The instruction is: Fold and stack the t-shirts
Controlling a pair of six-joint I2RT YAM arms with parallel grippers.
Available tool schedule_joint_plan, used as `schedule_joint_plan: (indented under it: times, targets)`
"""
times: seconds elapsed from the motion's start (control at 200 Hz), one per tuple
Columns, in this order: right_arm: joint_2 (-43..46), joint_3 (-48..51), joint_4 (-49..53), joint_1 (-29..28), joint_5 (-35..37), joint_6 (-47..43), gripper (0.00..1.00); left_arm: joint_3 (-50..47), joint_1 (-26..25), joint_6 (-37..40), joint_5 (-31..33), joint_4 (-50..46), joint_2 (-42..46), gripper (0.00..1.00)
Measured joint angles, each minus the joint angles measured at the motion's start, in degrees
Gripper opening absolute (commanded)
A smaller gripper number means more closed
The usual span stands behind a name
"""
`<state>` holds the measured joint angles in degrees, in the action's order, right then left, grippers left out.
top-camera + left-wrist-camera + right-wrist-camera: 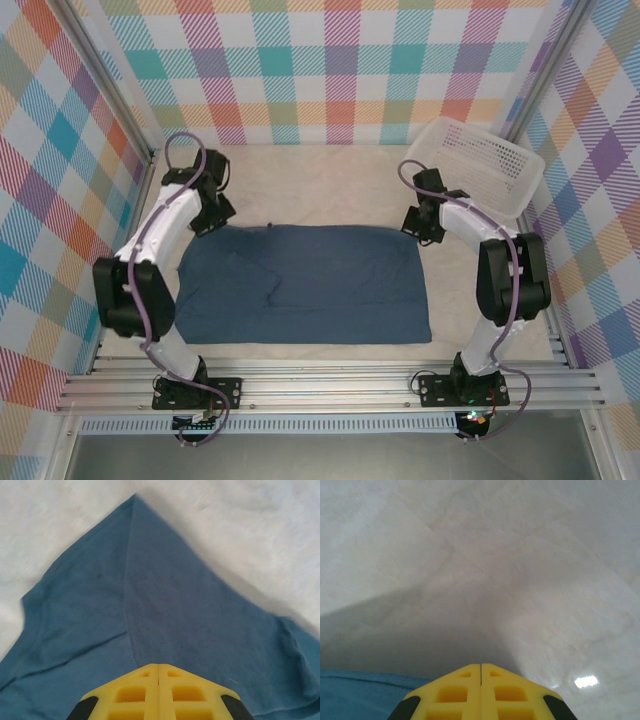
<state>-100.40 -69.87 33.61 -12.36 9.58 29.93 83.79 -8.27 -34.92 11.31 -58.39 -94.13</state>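
At the far left corner of the t-shirt (310, 285), the left gripper (159, 667) has its jaws pressed shut, tips against the blue cloth where a crease runs up to them. Whether any cloth is pinched cannot be told. The right gripper (481, 666) is likewise closed, over bare table (520, 580) just beyond the far right corner. The t-shirt lies spread flat mid-table, between the two arms. A white basket (480, 160) sits at the far right, apart from it.
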Motion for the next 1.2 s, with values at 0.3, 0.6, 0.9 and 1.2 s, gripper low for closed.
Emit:
schedule_joint_plan:
  times: [0.3, 0.6, 0.9, 1.2]
  targets:
    - [8.1, 9.7, 2.4, 0.0, -0.2, 0.0, 0.0, -18.0, 0.0, -6.0, 2.9, -6.6, 22.8, 0.0]
    - [10.1, 11.6, 5.3, -0.1, -0.2, 0.0, 0.0, -20.7, 1.3, -10.7, 2.3, -11.4, 28.9, 0.0]
    - [12.2, 11.8, 7.9, -0.8, 0.0, 0.0, 0.0, -21.5, 1.4, -12.5, 2.6, -15.4, 33.0, 0.0]
    - [15.5, 14.2, 10.5, -4.1, 0.4, 1.7, 0.0, -24.0, 1.4, -12.7, 4.7, -17.6, 35.4, 0.0]
